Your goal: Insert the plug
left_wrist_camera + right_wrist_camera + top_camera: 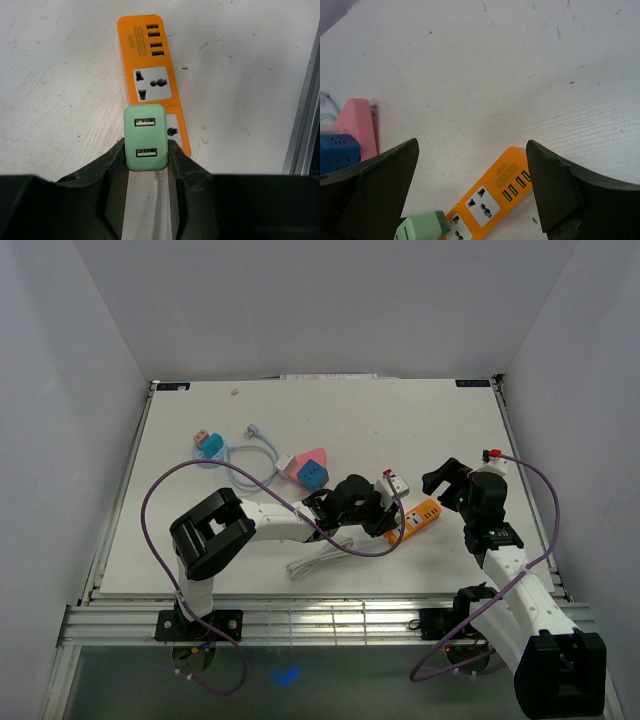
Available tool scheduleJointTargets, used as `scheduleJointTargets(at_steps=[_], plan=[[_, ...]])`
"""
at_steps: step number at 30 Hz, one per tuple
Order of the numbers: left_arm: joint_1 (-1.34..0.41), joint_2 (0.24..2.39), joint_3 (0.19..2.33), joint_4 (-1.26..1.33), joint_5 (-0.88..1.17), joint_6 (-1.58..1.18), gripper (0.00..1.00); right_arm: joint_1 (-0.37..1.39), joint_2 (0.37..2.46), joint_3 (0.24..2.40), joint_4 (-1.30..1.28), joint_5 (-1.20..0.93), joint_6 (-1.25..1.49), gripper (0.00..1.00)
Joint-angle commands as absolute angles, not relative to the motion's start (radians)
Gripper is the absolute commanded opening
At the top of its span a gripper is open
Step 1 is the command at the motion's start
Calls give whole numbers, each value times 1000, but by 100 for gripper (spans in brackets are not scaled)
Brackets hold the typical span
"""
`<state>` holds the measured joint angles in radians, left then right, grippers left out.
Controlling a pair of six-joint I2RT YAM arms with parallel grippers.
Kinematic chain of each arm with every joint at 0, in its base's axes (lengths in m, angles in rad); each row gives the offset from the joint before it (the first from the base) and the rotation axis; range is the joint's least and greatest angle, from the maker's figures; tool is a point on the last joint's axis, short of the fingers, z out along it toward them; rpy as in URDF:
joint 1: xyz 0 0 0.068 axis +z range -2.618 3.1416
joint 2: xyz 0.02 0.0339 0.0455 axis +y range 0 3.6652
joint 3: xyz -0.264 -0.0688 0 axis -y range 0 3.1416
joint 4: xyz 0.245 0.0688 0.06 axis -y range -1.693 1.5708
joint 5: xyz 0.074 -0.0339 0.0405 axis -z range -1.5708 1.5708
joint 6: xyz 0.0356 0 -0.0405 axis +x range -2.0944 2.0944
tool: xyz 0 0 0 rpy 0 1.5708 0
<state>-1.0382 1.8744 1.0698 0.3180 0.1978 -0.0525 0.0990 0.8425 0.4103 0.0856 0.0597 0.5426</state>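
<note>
An orange power strip (418, 519) lies on the white table right of centre; it also shows in the left wrist view (150, 75) and the right wrist view (492, 197). My left gripper (145, 157) is shut on a mint green USB charger plug (145, 137), held at the strip's near socket; the plug also shows in the right wrist view (422, 226). In the top view the left gripper (385, 512) covers the strip's left end. My right gripper (475, 195) is open and empty, hovering above the strip's USB end, and also shows in the top view (447, 483).
A blue and pink adapter (312, 469) with a white cable (250, 465) lies at centre left; it also shows in the right wrist view (350, 135). A teal plug (209, 443) sits farther left. A metal rail (302, 125) edges the table.
</note>
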Motion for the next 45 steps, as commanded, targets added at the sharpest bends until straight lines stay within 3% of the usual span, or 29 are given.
scheduleJointTargets(at_steps=[1,45], plan=[[-1045,1864,1063,327,216,-57,0,94,842,405,129,51,543,93],[-1080,1948,1124,186,77,-6,0,77,850,397,127,15,532,92]])
